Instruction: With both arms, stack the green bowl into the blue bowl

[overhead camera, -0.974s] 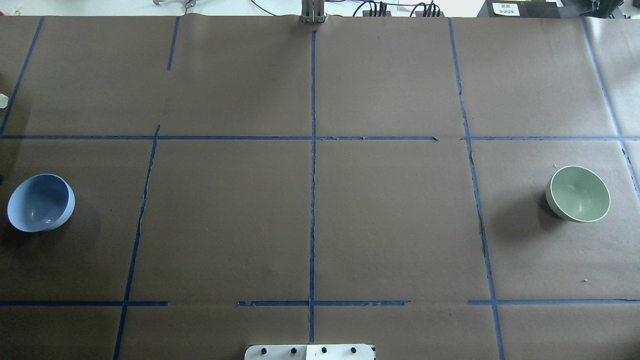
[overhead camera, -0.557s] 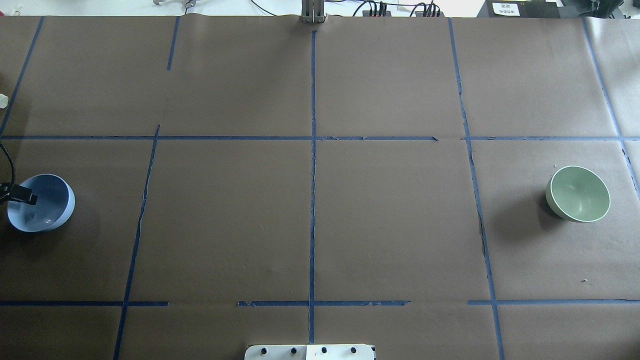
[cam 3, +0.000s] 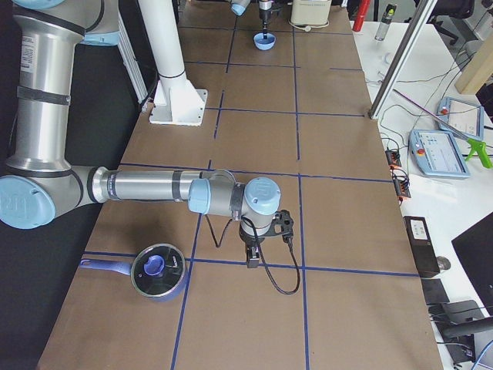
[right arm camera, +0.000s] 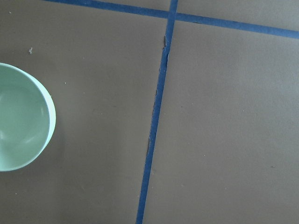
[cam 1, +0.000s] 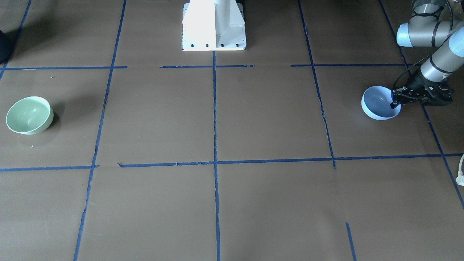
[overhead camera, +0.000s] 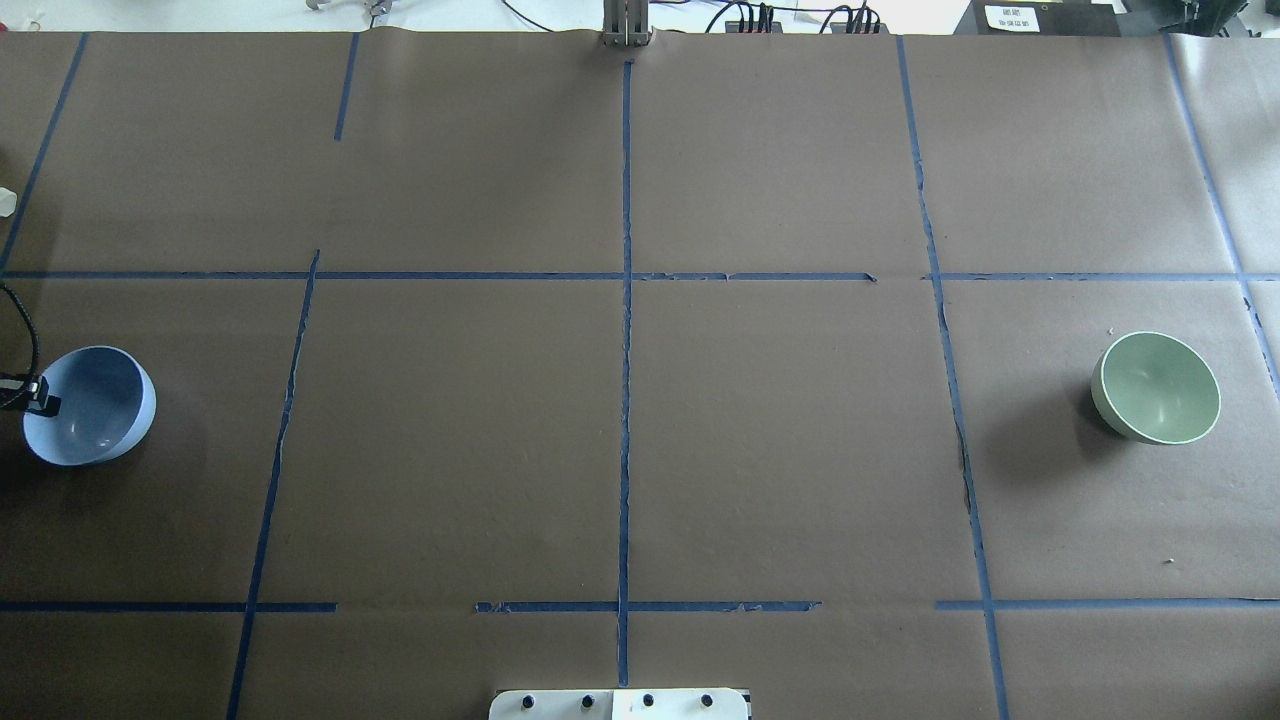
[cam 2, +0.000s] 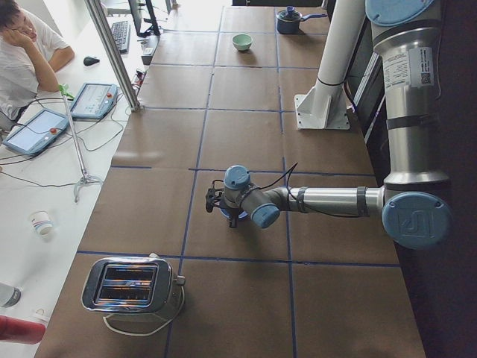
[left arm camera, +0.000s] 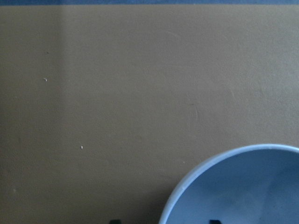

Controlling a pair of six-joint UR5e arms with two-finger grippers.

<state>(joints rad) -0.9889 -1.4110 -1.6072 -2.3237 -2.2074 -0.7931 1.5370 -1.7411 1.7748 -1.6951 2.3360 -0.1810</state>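
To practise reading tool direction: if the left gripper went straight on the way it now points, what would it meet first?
The blue bowl. The left gripper points down, closing, astride the bowl's rim, so the rim or the inner wall would likely come first. The exact depth is unclear.

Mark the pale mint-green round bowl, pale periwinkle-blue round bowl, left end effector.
green bowl [overhead camera: 1160, 388]: overhead view, inner floor.
blue bowl [overhead camera: 95, 410]: overhead view, inner floor.
left end effector [cam 1: 394, 101]: front-facing view, between fingertips at blue bowl's rim.

Green bowl [right arm camera: 21, 121], blue bowl [left arm camera: 243, 186] edge-cropped
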